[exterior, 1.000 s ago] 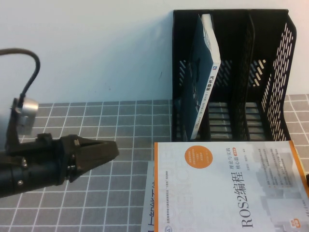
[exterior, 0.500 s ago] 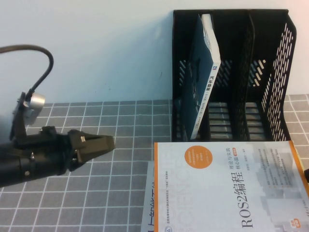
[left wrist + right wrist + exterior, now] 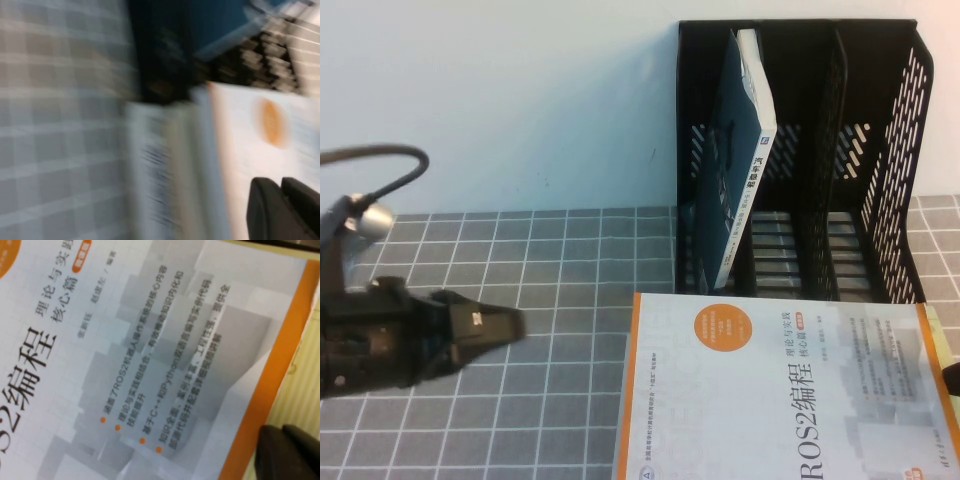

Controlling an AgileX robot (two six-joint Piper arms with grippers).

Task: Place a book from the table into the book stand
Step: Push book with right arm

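Note:
A white book with an orange border and "ROS2" on its cover point(image 3: 780, 390) lies flat at the front right, on top of another book whose edge shows in the left wrist view point(image 3: 155, 165). The black book stand point(image 3: 880, 150) stands behind it with a dark teal book point(image 3: 740, 150) upright in its left compartment. My left gripper point(image 3: 515, 325) is shut and empty over the checked mat, left of the white book. My right gripper point(image 3: 287, 452) is shut at the book's orange right edge point(image 3: 272, 385); in the high view only a dark bit of it point(image 3: 952, 378) shows.
The stand's middle and right compartments point(image 3: 820, 160) hold nothing. A grey checked mat point(image 3: 570, 260) covers the table and a pale wall stands behind it. The left arm's cable point(image 3: 390, 155) loops above the arm.
My left gripper has drawn back to the left and a little lower. The white book has slid left and turned slightly, now covering the book beneath it in the high view.

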